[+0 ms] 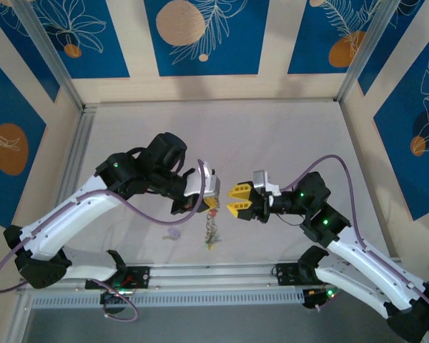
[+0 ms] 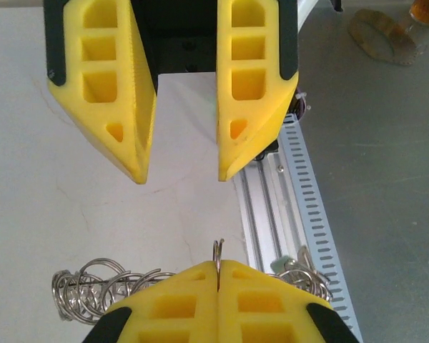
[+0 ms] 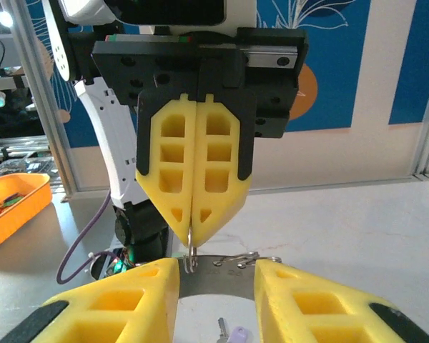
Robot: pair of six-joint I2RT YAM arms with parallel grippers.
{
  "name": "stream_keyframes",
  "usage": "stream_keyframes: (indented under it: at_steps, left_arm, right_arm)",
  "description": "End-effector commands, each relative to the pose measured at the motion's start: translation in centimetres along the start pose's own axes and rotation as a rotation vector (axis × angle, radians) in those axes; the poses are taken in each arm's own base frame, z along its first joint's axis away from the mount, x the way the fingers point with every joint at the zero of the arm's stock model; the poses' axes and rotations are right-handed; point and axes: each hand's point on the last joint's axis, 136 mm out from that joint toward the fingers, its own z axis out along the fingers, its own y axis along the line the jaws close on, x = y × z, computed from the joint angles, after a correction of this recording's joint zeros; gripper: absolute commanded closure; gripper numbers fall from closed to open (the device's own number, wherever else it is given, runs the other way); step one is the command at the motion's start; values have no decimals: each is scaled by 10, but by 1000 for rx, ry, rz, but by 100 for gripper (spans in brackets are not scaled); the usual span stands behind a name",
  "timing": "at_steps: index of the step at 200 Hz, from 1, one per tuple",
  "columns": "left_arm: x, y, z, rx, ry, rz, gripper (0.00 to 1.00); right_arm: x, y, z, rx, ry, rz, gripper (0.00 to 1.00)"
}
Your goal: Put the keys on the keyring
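Desk (image 1: 286,143): pale and flat. My two arms meet above its middle, a little toward the near edge.
Left gripper (image 3: 193,232): clenched on the keyring, pads pressed together with the wire between them.
Right gripper (image 1: 237,201): fingers apart and holding nothing, tips facing the left's tips from just beside them.
Wire tangle (image 1: 212,230): a string of linked loops hanging from my left grip down toward the desk. It has coloured specks in it too small to name. I judge it loose and swingy.
Keyring (image 2: 218,251): a thin metal loop held edge-on, with just an arc poking past my left tips. I judge it light, stiff, springy and slick, so I pinch its flat faces, never the rim.
Lilac key (image 1: 173,234): lies on the desk near the near edge, left of the tangle and apart from it. It looks tiny and hard, and I would take it by its plastic head.
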Motion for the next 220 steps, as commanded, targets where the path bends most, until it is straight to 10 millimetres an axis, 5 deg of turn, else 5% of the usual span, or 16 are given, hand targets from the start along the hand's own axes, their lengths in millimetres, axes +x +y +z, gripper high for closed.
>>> stream_keyframes:
  at_steps: [1, 113, 128, 150, 220]
  left_arm:
    - [-12, -2, -6, -14, -17, 59, 100]
    - [-14, 0, 1, -16, 13, 65, 100]
    - [-14, -1, 1, -10, 12, 61, 100]
    - [-14, -2, 2, -7, 12, 59, 100]
    - [-15, -6, -2, -34, -42, 32, 96]
  right_arm:
    - [-4, 6, 6, -58, 0, 5, 67]
    - [6, 5, 21, -97, 48, 17, 68]
    - [7, 2, 22, -86, 51, 20, 75]
    - [7, 1, 23, -81, 52, 17, 100]
    - [-1, 3, 15, -52, 17, -30, 100]
